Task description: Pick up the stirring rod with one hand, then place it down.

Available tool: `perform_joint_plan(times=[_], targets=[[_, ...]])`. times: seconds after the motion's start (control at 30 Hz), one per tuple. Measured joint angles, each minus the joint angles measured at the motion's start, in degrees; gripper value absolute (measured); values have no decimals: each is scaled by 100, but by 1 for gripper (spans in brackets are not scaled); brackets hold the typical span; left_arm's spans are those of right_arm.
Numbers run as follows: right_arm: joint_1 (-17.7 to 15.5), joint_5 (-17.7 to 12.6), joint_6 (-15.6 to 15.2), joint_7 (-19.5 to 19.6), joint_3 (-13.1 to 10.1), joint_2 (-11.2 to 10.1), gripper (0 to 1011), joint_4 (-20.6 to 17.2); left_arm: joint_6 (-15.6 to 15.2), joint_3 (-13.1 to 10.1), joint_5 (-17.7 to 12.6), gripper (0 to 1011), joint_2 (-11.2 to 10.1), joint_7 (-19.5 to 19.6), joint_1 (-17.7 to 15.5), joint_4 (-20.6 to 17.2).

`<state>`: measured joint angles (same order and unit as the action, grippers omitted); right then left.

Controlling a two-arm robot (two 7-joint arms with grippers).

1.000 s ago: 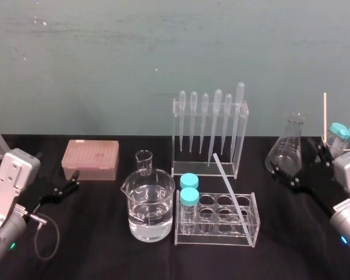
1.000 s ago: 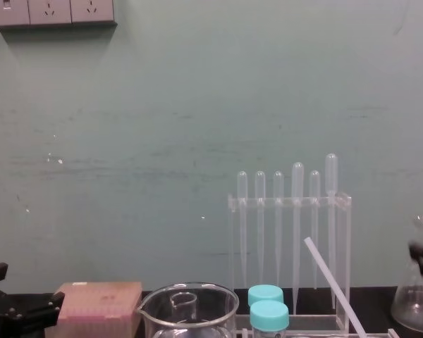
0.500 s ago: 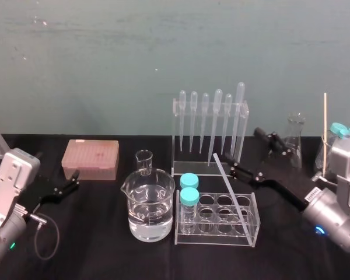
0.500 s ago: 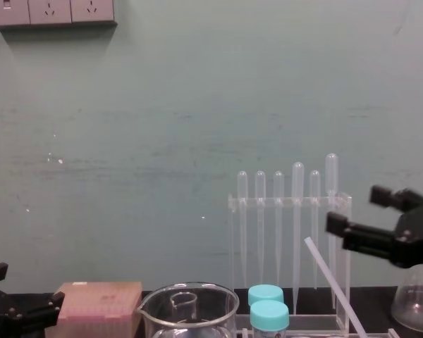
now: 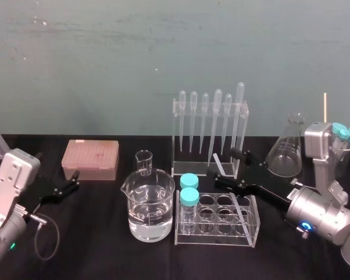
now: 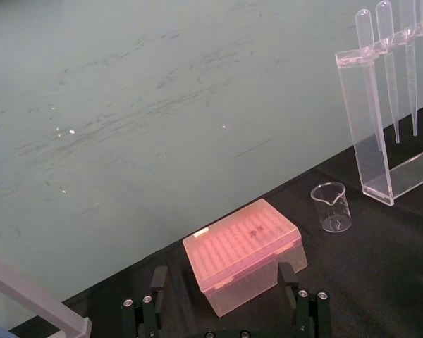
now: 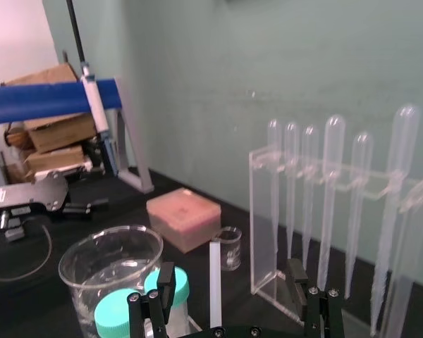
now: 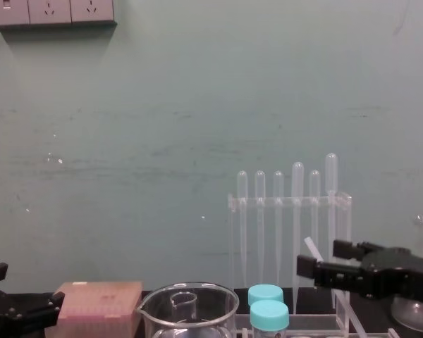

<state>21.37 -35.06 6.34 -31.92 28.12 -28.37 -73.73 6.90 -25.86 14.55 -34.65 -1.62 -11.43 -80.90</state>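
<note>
Finds the right end effector (image 5: 228,167) lower and farther forward than half a second ago, from the head: fingers spread wide on either side of the stirring rod (image 5: 217,164), holding nothing, with the rod leaning up out of the test-tube rack (image 5: 248,233) toward the pipettes (image 5: 217,116). Puts the left end effector (image 5: 72,182) low at the far left of the tabletop (image 5: 105,245), fingers apart, empty. Confirms, from the right wrist, the rod (image 7: 215,285) between the two fingers, off-centre, seemingly touching neither. Sets, from the chest, the right end effector (image 8: 321,258) level with the rod's top end (image 8: 310,246). Calls for centring on the rod first, then closing gently below the tip and lifting along its lean, clear of the pipettes and the capped tubes (image 5: 189,189).
</note>
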Motion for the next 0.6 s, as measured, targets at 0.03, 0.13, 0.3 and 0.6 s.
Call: perform_joint_plan(times=[0.03,0.13,0.3,0.6], targets=[[46,-9,-121,-48,12,26,1003,59,0,0,0,1000,0,0,0,0],[97,-7,-260,-83,26,62,1003,129,0,0,0,1000,0,0,0,0],[198,41,-509,-102,32,150,1003,264,0,0,0,1000,0,0,0,0],[195,47,-508,-98,28,145,1003,265,0,0,0,1000,0,0,0,0]])
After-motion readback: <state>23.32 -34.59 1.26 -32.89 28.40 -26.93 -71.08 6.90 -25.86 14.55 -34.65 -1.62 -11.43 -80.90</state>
